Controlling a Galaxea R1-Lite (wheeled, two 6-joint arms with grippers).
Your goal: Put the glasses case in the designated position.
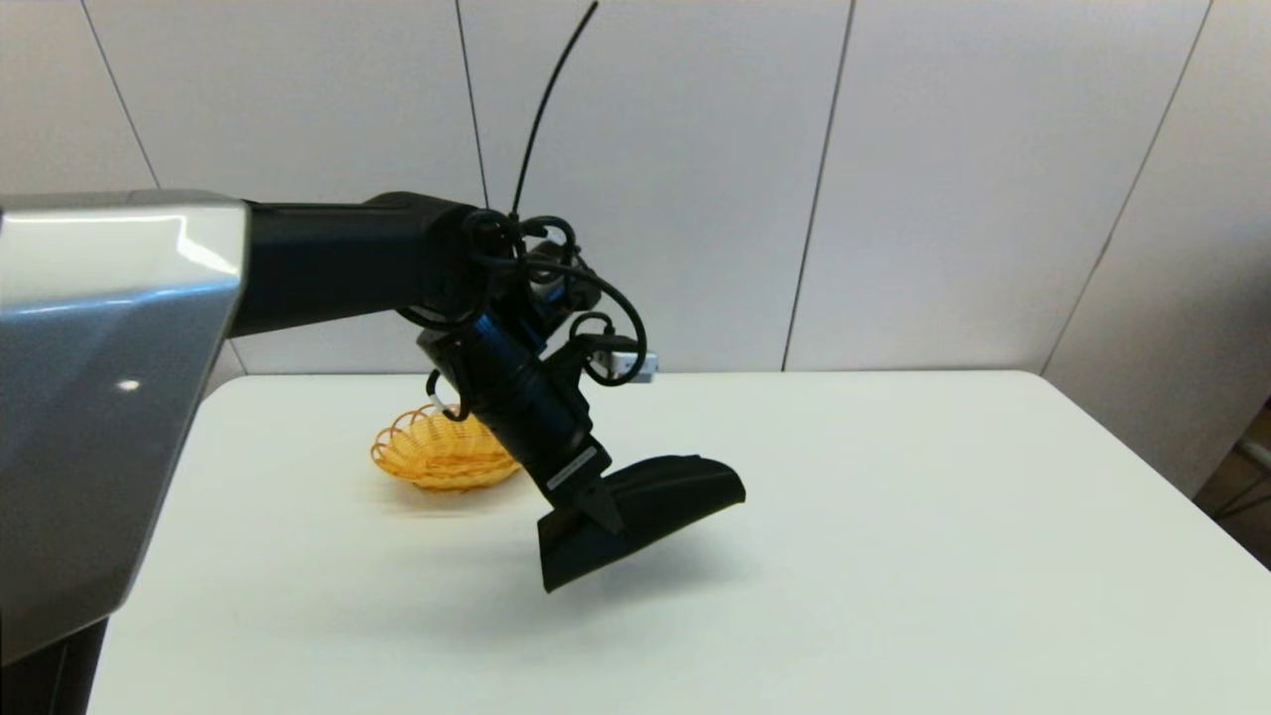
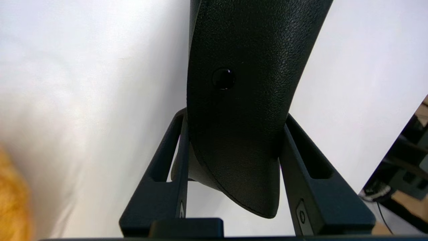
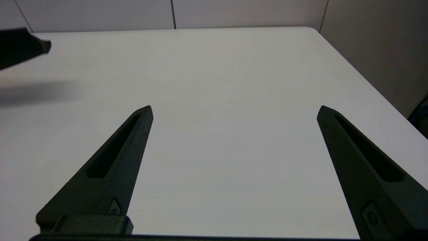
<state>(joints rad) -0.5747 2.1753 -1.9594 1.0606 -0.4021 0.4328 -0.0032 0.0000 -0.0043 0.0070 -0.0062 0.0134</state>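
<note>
Now glasses case (image 1: 650, 516) up in air, tilted, above bare white table (image 1: 894, 556), shadow beneath, just right of wicker basket (image 1: 442, 457). Pinched near one end by left gripper (image 1: 604, 514), arm reaching in from left, wrist angled down-right. Right gripper (image 3: 234, 110) spread wide, low over table, well apart.

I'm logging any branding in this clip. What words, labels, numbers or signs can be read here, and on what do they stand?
Nothing is readable.
Pale label on the left arm's wrist, just above the left gripper: print too small to read.
Glasses case: a plain black snap stud, no lettering visible.
Wicker basket, table, right gripper: no text visible.
</note>
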